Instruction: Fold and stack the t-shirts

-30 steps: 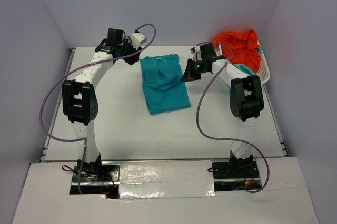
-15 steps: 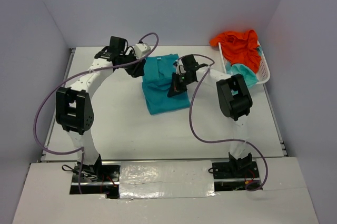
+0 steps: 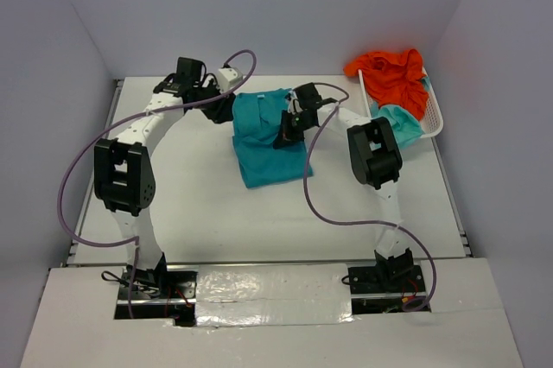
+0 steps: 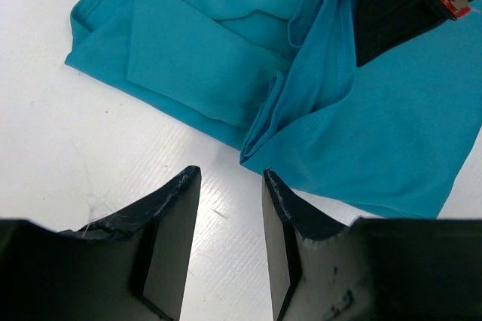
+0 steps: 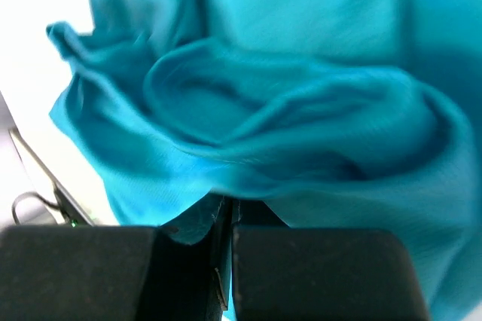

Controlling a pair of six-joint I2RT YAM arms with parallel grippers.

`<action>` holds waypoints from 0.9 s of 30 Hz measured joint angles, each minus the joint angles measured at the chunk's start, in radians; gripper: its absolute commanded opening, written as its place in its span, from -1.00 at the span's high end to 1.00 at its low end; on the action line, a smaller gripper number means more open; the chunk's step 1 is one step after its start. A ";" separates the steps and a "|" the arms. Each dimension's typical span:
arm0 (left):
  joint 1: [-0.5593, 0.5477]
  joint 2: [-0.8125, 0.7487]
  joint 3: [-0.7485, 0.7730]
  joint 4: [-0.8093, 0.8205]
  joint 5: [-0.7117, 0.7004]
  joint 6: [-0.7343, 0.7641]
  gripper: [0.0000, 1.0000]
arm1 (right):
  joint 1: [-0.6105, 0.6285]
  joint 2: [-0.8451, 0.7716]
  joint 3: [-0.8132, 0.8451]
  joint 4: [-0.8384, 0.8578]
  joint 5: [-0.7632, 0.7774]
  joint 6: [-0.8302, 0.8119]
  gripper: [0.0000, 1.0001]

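Observation:
A teal t-shirt (image 3: 263, 148) lies partly folded in the middle of the white table (image 3: 173, 204). My left gripper (image 3: 226, 111) is open and empty, just off the shirt's far left edge. In the left wrist view its fingertips (image 4: 230, 208) stand over bare table beside a folded edge of the shirt (image 4: 301, 72). My right gripper (image 3: 285, 133) is over the shirt's right half, shut on a bunch of its fabric. In the right wrist view the jaws (image 5: 226, 212) pinch teal cloth (image 5: 301, 110).
A white basket (image 3: 436, 117) stands at the far right. It holds a crumpled orange t-shirt (image 3: 393, 74) and another teal garment (image 3: 399, 119). Purple cables loop from both arms over the table. Grey walls enclose the table.
My right gripper has moved left from the shirt's right edge onto the shirt, carrying fabric with it. My left gripper has moved across to the shirt's far left edge.

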 measured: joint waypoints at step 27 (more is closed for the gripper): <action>-0.353 -0.232 -0.495 -0.037 0.023 0.850 -0.41 | -0.156 -0.090 -0.099 0.216 0.063 0.244 -0.09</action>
